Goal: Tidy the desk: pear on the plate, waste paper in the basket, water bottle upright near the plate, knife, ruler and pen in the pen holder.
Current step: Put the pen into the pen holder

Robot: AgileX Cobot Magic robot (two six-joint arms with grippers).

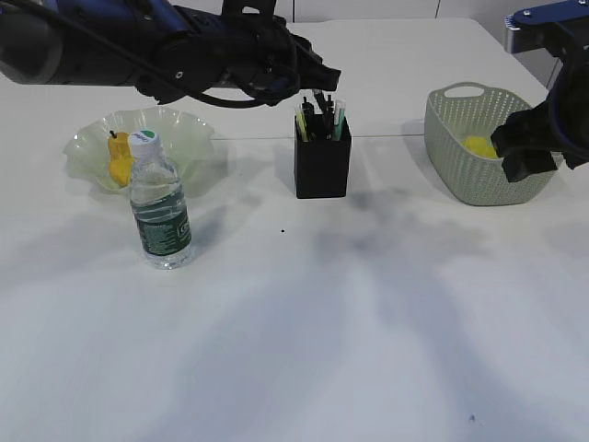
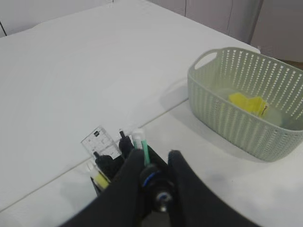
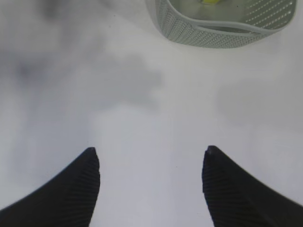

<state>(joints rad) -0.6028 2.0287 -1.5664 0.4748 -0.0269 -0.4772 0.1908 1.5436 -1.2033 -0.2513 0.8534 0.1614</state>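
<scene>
Worktop (image 1: 368,331): white, nothing loose left lying on it that you can see.

Basket (image 1: 460,147), right side: yellow waste paper (image 2: 248,103) sits inside. Count that step done.

Plate (image 1: 92,147), left side: the pear (image 1: 120,161) rests on it. Done.

Water bottle (image 1: 161,207): standing upright just in front of the plate, cap on. Done, by the look of it.

Pen holder (image 1: 322,166), centre: black box, crowded with upright items. In the left wrist view you can pick out a clear ruler (image 2: 99,142), a green-and-white pen (image 2: 141,144) and dark handles; which one is the knife you cannot tell for certain.

Left pincer (image 2: 156,177): directly above the holder, jaws nearly closed with the green pen just ahead of them. Whether it grips the pen or merely stands behind it, the pictures do not settle.

Right pincer (image 3: 149,163): jaws well apart, holding nothing, hanging over bare worktop just beside the basket.

Judgement: you are at the last step. If that pen is seated, only release and withdrawal remain.
</scene>
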